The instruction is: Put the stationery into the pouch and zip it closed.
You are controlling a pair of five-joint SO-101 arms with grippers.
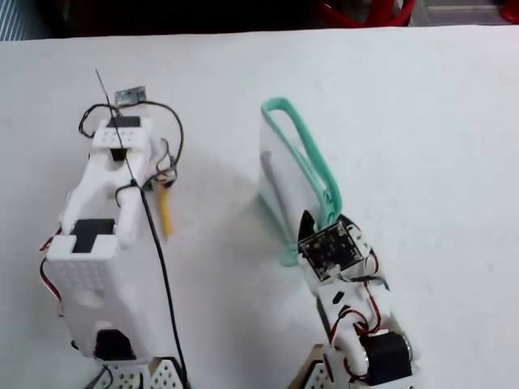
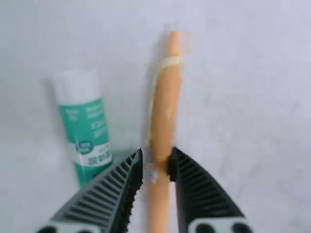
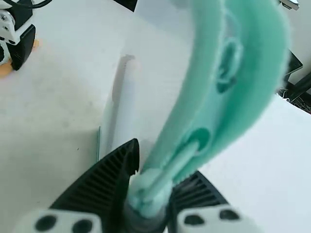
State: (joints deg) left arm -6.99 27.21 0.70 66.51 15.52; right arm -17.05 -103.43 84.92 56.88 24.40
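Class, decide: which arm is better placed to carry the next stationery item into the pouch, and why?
Left. The left gripper is clamped around the orange pen, with the glue stick beside it. The right gripper is busy gripping the pouch by its green rim.

white table (image 1: 422,89). orange pen (image 1: 165,212) flat on it, left-centre; glue stick (image 2: 85,141) just beside the pen, approx parallel, not touching. clear pouch (image 1: 296,174) w/ mint trim stands on edge, well right of pen.
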